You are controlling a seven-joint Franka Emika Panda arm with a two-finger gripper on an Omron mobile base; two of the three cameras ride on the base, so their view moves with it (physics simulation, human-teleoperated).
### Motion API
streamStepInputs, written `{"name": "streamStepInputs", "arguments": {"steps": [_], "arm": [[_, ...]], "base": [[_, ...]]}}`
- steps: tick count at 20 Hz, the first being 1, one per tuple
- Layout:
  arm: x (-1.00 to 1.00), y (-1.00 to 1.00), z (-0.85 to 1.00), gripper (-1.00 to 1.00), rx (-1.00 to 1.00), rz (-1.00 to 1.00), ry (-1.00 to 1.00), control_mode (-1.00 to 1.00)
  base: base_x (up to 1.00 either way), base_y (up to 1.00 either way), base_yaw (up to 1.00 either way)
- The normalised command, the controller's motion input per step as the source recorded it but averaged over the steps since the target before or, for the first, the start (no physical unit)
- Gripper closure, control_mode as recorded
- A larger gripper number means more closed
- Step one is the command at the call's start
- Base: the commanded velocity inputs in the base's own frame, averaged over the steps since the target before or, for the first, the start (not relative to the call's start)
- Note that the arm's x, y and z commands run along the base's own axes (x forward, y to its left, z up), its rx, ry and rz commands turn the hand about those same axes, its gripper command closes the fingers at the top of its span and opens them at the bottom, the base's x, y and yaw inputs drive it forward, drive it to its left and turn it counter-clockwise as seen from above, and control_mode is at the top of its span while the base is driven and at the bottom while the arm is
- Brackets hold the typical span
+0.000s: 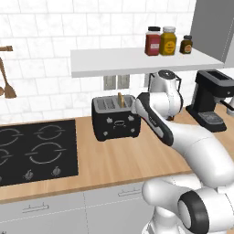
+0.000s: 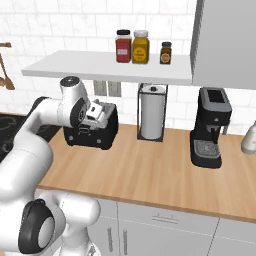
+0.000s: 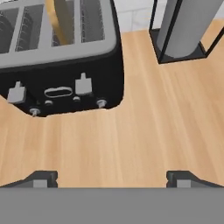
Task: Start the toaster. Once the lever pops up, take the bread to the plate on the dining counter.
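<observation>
Gripper [image 3: 111, 178]: fingers spread wide, nothing between them, hanging over bare wooden desk [image 3: 131, 135] just in front of the toaster.

Toaster [image 3: 61, 65]: black, at 11 o'clock from the gripper in the hand view. Its front panel faces the gripper and carries two levers [image 3: 83, 84], a central oval button and small knobs along the lower edge. In the left base view the toaster [image 1: 115, 118] stands on the desk at 3 o'clock of the black stovetop [image 1: 36, 151], close to it but apart.

Bread [image 3: 59, 19]: standing upright in one of the middle slots, its upper part projecting above the toaster top. The left base view shows the same slice [image 1: 121, 98] rising from the slots.

Paper towel holder [image 3: 181, 30]: black wire frame with a grey roll, at 1 o'clock from the gripper and at 3 o'clock of the toaster, near it and not touching.

Coffee machine [image 2: 212, 127]: black, further along the desk at 3 o'clock of the towel holder, well apart from the toaster.

Wall shelf [image 2: 110, 67]: white, above the toaster, carrying three jars [image 2: 140, 47].
</observation>
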Motion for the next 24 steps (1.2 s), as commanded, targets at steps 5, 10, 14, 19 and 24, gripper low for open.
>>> {"name": "streamStepInputs", "arguments": {"steps": [5, 10, 14, 19, 24], "arm": [[0.37, 0.01, -0.25, -1.00, 0.00, -0.05, -0.03, -1.00], [0.42, 0.00, -0.12, -1.00, 0.00, -0.05, 0.00, -1.00], [0.32, 0.00, -0.07, -1.00, 0.00, -0.03, 0.00, -1.00], [0.28, 0.00, -0.13, -1.00, 0.00, -0.02, 0.00, -1.00], [0.34, 0.00, -0.20, -1.00, 0.00, -0.01, 0.00, -1.00]], "base": [[0.00, 0.00, 0.00], [0.00, 0.00, 0.00], [0.00, 0.00, 0.00], [0.00, 0.00, 0.00], [0.00, 0.00, 0.00]]}}
